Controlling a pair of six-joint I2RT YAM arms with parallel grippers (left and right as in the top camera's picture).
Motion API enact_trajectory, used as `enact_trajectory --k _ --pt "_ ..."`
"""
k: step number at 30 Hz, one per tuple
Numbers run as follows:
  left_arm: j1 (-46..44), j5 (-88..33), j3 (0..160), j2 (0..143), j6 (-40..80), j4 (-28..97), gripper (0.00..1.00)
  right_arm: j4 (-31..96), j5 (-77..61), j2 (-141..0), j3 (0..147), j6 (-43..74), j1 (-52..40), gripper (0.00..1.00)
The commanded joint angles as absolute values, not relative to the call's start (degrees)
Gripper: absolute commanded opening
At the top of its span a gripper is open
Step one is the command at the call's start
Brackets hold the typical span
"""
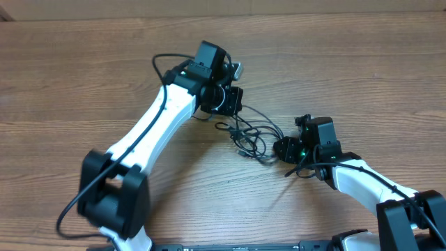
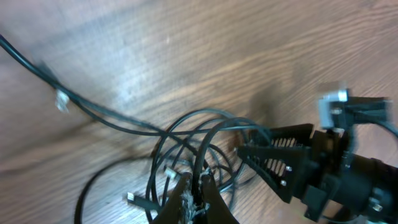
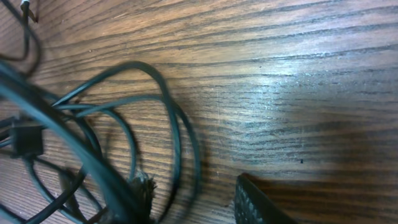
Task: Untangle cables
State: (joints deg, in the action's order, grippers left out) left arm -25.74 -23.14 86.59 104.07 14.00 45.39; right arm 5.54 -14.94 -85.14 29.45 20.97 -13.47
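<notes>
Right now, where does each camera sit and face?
Overhead: above the table, facing down on both arms and the cables.
Left wrist: on the left arm, facing the cables past its left claw; right claw visible.
Right wrist: low over the wood, facing the looped cables; two fingers show.
Shared: all see the cables.

The table [image 1: 362,63] is seen as brown wood, streaked with darker grain lines and lightened in places by a pale sheen. The cables [image 1: 252,132] are black, and silver is shown on a plug tip [image 2: 132,199]. The left arm [image 1: 150,129] and right arm [image 1: 362,183] are coloured white along the links and black at the joints. A small green light [image 1: 304,149] is lit. The fingers [image 2: 280,140] of the right gripper [image 2: 249,150] are black, marked with pale ribbing.
</notes>
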Motion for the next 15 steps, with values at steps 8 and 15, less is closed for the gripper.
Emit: enact_trajectory --k 8,15 --pt "-31.0 17.1 88.2 100.2 11.6 40.3 0.04 6.3 -12.9 -85.6 29.2 20.5 -13.1 0.45" --pt "-30.7 21.3 88.2 101.9 13.4 41.3 0.04 6.6 -12.9 -85.6 29.2 20.5 -13.1 0.47"
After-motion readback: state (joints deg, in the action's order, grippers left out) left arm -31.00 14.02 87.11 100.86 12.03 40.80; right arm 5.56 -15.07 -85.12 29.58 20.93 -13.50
